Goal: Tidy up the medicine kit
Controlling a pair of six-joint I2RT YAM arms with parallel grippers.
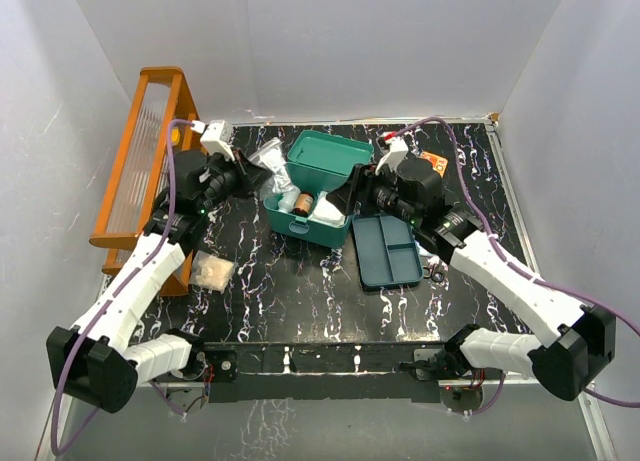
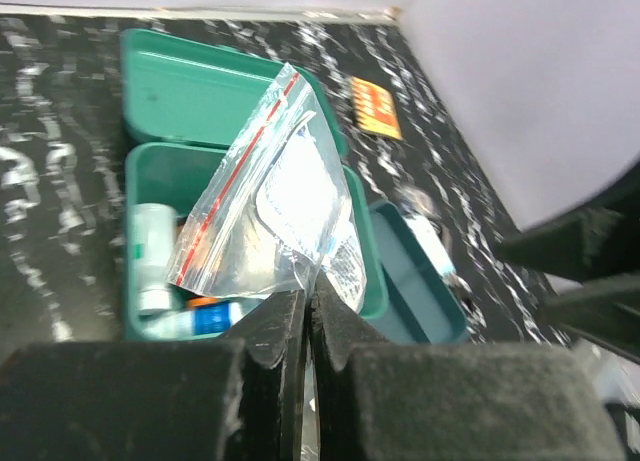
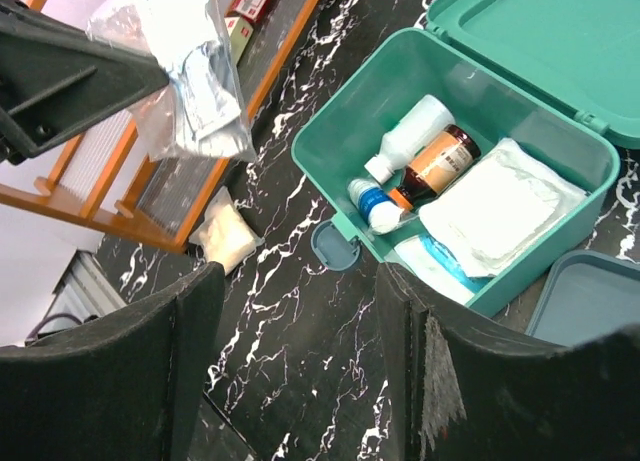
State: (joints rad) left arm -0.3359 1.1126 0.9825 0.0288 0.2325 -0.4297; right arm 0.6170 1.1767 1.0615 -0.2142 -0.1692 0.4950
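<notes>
The teal medicine kit [image 1: 303, 224] stands open at mid-table, its lid [image 1: 330, 153] tipped back. Inside lie a white bottle [image 3: 410, 131], a brown bottle with an orange label [image 3: 440, 161], a blue-labelled bottle [image 3: 375, 203] and a white gauze pack [image 3: 490, 206]. The matching tray insert [image 1: 388, 249] rests on the table to the box's right. My left gripper [image 2: 308, 306] is shut on a corner of a clear zip bag [image 2: 280, 201] with a red stripe, which hangs over the box's left end. My right gripper [image 3: 300, 281] is open and holds nothing, hovering over the table at the box's right end.
An orange wooden rack [image 1: 140, 161] stands along the left wall. A small white packet [image 1: 212, 271] lies by the rack's foot. An orange packet [image 1: 432, 161] lies behind the right arm. White walls close in three sides.
</notes>
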